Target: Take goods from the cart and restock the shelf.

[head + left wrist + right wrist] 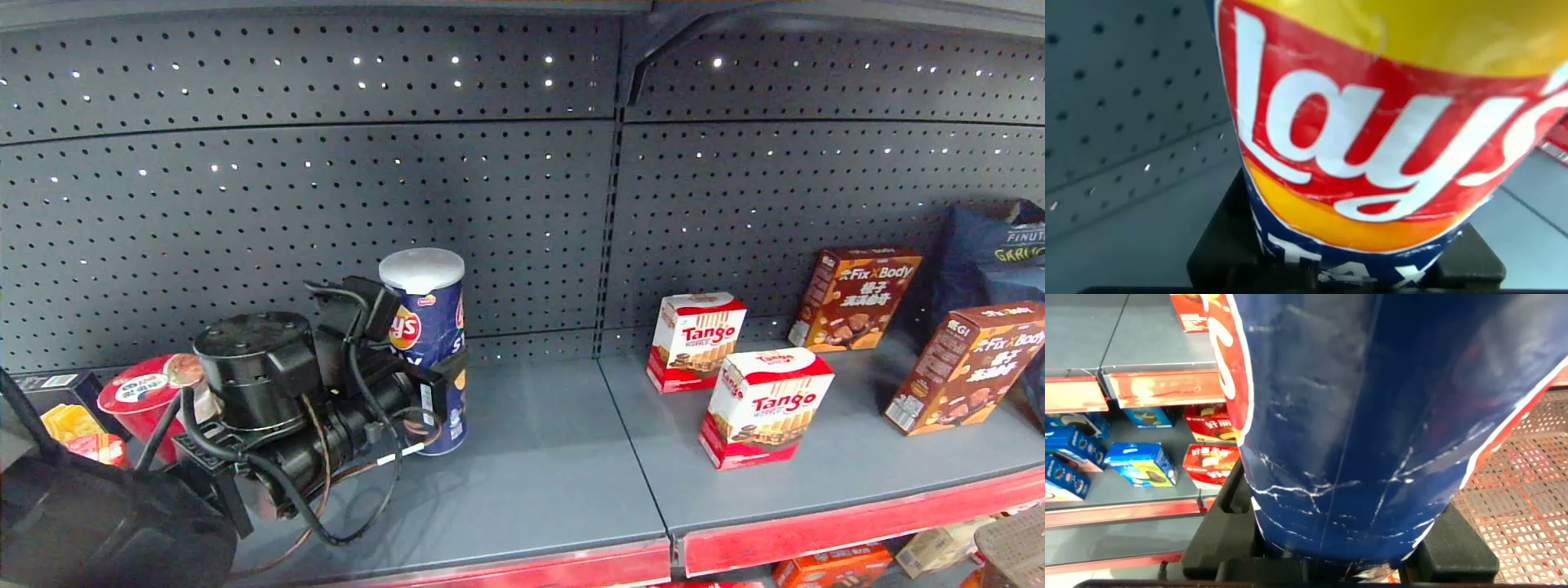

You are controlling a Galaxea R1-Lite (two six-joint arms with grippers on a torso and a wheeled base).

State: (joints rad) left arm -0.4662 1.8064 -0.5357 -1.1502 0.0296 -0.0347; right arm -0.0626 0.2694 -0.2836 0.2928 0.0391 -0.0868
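A blue chips can (424, 327) with a white lid stands upright at the back left of the grey shelf (539, 474). My left gripper (434, 394) is shut around its middle, one finger on each side. In the left wrist view the can's red and yellow label (1372, 122) sits right between the black fingers (1221, 249). In the right wrist view my right gripper (1339, 559) is shut on a second blue chips can (1372, 416), held away from the shelf.
A red cup of noodles (143, 396) stands left of the can. Two red-and-white wafer boxes (763, 406) and two brown boxes (963, 367) occupy the right bay, with dark bags (996, 245) behind. Open shelf lies between. Lower shelves (1135, 461) and a red mesh cart (1527, 490) lie beneath the right gripper.
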